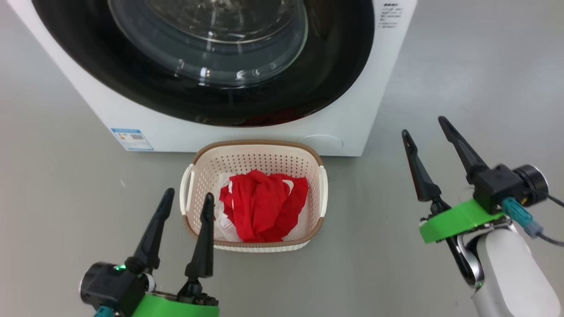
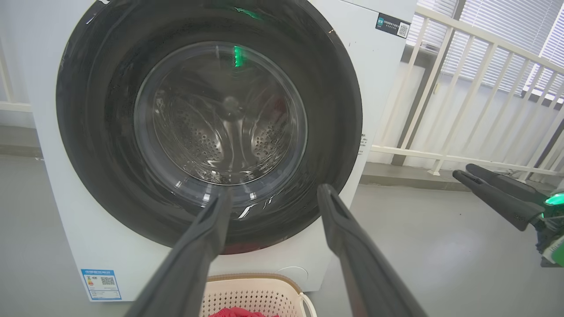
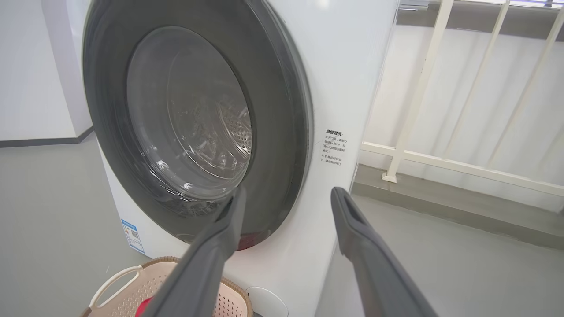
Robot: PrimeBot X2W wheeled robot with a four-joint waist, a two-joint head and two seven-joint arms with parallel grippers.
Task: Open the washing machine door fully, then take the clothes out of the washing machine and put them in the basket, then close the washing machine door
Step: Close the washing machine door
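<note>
Door: washing machine door (image 2: 209, 127) looks shut flush, I judge.
Clothes: red clothes (image 1: 262, 204) lie in the basket (image 1: 257, 144), just before the washing machine (image 1: 176, 127).
Grippers: left gripper (image 1: 188, 193) and right gripper (image 1: 423, 125) both spread, empty.
Remaining: nothing I can see.

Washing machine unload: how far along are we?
Done: red clothes lie in the basket, and the washing machine door sits shut, flush against the washing machine. In hand: nothing; left claw and right claw are both open and empty, clear of the door. Left: nothing obvious, though whether the latch caught cannot be told.
</note>
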